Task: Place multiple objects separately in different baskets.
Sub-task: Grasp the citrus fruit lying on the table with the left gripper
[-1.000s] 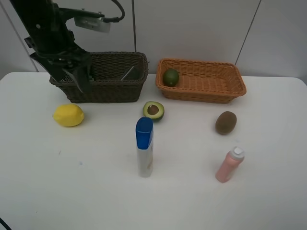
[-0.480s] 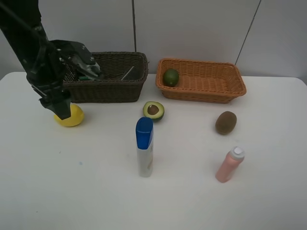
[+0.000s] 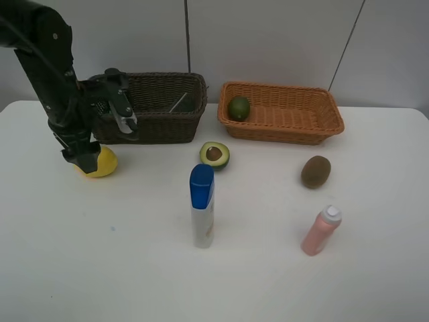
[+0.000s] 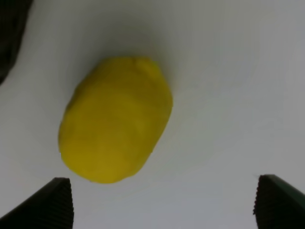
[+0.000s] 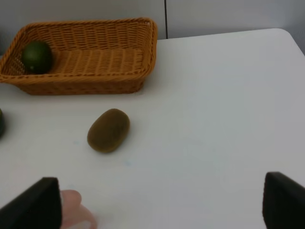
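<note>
The yellow lemon (image 3: pixel 102 163) lies on the white table in front of the dark brown basket (image 3: pixel 157 125). My left gripper (image 3: pixel 84 157) is open and hangs right over the lemon's left side. In the left wrist view the lemon (image 4: pixel 114 119) lies ahead of the open gripper (image 4: pixel 164 210), not between the fingertips (image 4: pixel 56 205). The green avocado (image 3: pixel 238 108) lies in the orange-tan basket (image 3: pixel 288 131). My right gripper (image 5: pixel 164 205) is open and empty, above the table near the brown kiwi (image 5: pixel 108 130).
The halved avocado (image 3: pixel 214 155), the blue-capped white bottle (image 3: pixel 202 208), the kiwi (image 3: pixel 315 171) and the pink bottle (image 3: pixel 320 231) are on the table. A grey item (image 3: pixel 179 102) shows inside the dark basket. The pump bottle is hidden.
My left arm has moved from the dark basket's left end forward and down to the lemon. Nothing else has moved.
</note>
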Controlling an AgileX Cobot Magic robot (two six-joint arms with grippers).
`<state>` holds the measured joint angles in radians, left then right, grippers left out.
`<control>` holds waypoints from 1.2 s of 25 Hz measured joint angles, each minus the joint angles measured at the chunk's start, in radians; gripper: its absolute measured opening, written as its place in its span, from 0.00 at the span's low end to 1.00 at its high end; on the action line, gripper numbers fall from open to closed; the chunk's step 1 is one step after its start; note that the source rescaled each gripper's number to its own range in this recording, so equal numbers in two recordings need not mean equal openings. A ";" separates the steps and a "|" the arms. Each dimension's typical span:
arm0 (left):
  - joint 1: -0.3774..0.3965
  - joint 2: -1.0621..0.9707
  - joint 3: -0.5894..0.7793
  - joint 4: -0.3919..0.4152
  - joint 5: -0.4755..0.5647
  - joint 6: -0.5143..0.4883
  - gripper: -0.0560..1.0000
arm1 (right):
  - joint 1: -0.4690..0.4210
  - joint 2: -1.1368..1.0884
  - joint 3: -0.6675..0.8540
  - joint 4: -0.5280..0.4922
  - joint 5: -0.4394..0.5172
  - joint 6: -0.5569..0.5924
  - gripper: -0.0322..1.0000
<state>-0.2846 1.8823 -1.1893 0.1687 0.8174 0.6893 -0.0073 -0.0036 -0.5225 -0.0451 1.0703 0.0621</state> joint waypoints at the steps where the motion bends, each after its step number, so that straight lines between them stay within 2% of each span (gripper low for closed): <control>1: 0.007 0.010 0.000 0.006 -0.008 0.000 1.00 | 0.000 0.000 0.000 0.000 0.000 0.000 1.00; 10: 0.050 0.061 -0.002 0.035 -0.134 -0.019 1.00 | 0.000 0.000 0.000 0.000 0.000 0.000 1.00; 19: 0.054 0.187 -0.002 0.035 -0.218 -0.022 1.00 | 0.000 0.000 0.000 0.000 0.000 0.000 1.00; 24: 0.054 0.212 -0.007 0.035 -0.230 -0.056 1.00 | 0.000 0.000 0.000 0.000 0.000 0.000 1.00; 26: 0.054 0.213 -0.007 0.035 -0.234 -0.084 0.96 | 0.000 0.000 0.000 0.000 0.000 0.000 1.00; 28: 0.054 0.213 -0.010 0.032 -0.230 -0.096 0.83 | 0.000 0.000 0.000 0.000 0.000 0.000 1.00; 30: 0.054 0.213 -0.011 0.028 -0.221 -0.096 0.82 | 0.000 0.000 0.000 0.000 0.000 0.000 1.00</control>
<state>-0.2302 2.0954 -1.2000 0.1967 0.5967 0.5933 -0.0073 -0.0036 -0.5225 -0.0451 1.0703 0.0618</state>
